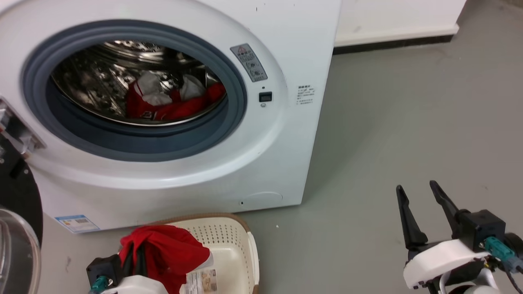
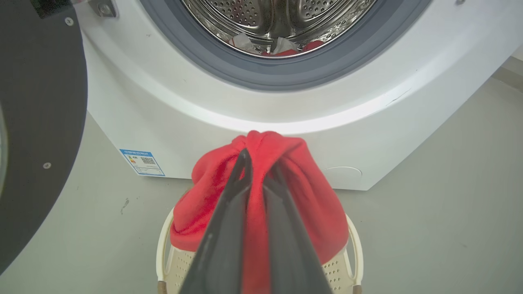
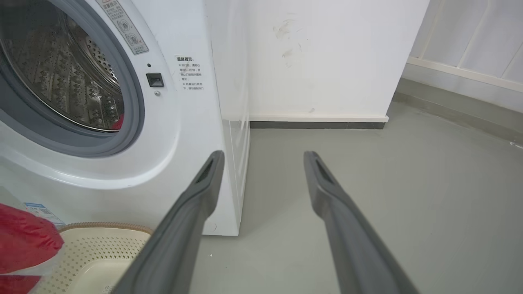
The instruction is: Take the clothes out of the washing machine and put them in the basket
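My left gripper holds its jaws clamped on a red garment above the basket; my right gripper has its jaws apart.

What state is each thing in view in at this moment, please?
Washing machine door: open.
Clothes in the drum: heaped, not yet taken out.
Basket: upright on the floor.
Left gripper: shut on the red garment.
Red garment: hanging over the basket.
Right gripper: open, empty.
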Available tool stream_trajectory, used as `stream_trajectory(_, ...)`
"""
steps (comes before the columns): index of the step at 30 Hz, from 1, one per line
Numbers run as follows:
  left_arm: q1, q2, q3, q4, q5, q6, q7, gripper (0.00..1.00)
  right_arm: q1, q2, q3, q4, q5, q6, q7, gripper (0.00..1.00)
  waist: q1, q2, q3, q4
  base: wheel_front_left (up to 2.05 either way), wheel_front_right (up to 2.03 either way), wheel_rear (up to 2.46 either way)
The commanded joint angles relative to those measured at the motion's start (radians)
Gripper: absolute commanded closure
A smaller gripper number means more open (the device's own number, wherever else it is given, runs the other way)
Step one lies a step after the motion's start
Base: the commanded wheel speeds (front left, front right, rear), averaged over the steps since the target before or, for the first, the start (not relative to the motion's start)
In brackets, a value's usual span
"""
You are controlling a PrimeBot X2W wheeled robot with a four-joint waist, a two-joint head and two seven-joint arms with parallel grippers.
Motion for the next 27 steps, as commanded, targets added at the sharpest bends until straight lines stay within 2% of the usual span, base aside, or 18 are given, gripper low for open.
stream_trajectory(1, -0.029, -0.005, -0.001, 0.027, -0.003, -0.007, -0.011, 1.00, -0.020, 0.000, 0.004, -0.008, 0.002, -0.001, -0.005, 0.00, 0.0000, 0.0000, 0.050, -0.015, 0.00, 0.00, 0.00)
stream_trajectory(5, -0.093, -0.007, -0.003, 0.136, -0.010, -0.026, -0.027, 1.00, -0.061, 0.000, 0.015, -0.013, 0.010, -0.001, -0.018, 0.00, 0.0000, 0.0000, 0.137, -0.041, 0.00, 0.00, 0.00)
stream_trajectory(17, -0.373, 0.062, -0.026, 0.506, 0.013, -0.103, -0.040, 1.00, -0.211, 0.001, 0.097, -0.025, 0.086, -0.001, -0.105, 0.00, 0.0000, 0.0000, 0.380, -0.156, 0.00, 0.00, 0.00)
stream_trajectory(22, -0.465, 0.079, -0.015, 0.662, -0.005, -0.114, -0.030, 1.00, -0.248, 0.001, 0.110, -0.003, 0.100, -0.001, -0.132, 0.00, 0.0000, 0.0000, 0.462, -0.191, 0.00, 0.00, 0.00)
stream_trajectory(27, -0.512, 0.091, 0.009, 0.795, -0.032, -0.106, -0.024, 1.00, -0.276, 0.001, 0.131, 0.025, 0.117, -0.001, -0.157, 0.00, 0.0000, 0.0000, 0.524, -0.220, 0.00, 0.00, 0.00)
